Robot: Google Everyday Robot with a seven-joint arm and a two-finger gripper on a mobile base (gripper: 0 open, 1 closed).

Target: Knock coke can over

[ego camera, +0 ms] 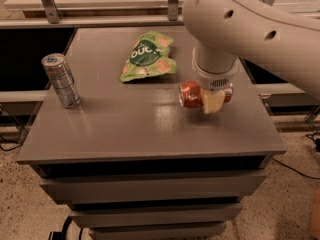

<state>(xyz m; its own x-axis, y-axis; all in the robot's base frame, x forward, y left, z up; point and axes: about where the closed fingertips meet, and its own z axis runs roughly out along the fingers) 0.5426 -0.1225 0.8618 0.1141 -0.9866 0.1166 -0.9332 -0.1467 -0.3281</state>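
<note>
1. The coke can (190, 95) lies on its side near the right-hand part of the table (125, 134); its silver top points left and its red-orange body runs off to the right, under the wrist; it is no longer upright, so by my reading the tipping itself looks done or very nearly done.
2. What I cannot settle is whether the can rests freely on the tabletop or is carried just above it; if it is carried, it has yet to be let go and left lying.
3. The gripper (214, 101) is just right of the can's middle, touching or overlapping it; a pale part of it covers that stretch; whether it is clamped on the can or only pressed against it, I cannot tell.
4. The arm (235, 29) comes in from the upper right, bends over the table's right side and drops its wrist nearly straight down onto the can.
5. The green snack bag (147, 56) lies flat behind and to the left of the can, apart from it; the slim silver-grey can (61, 80) stands upright near the left edge, well apart.
</note>
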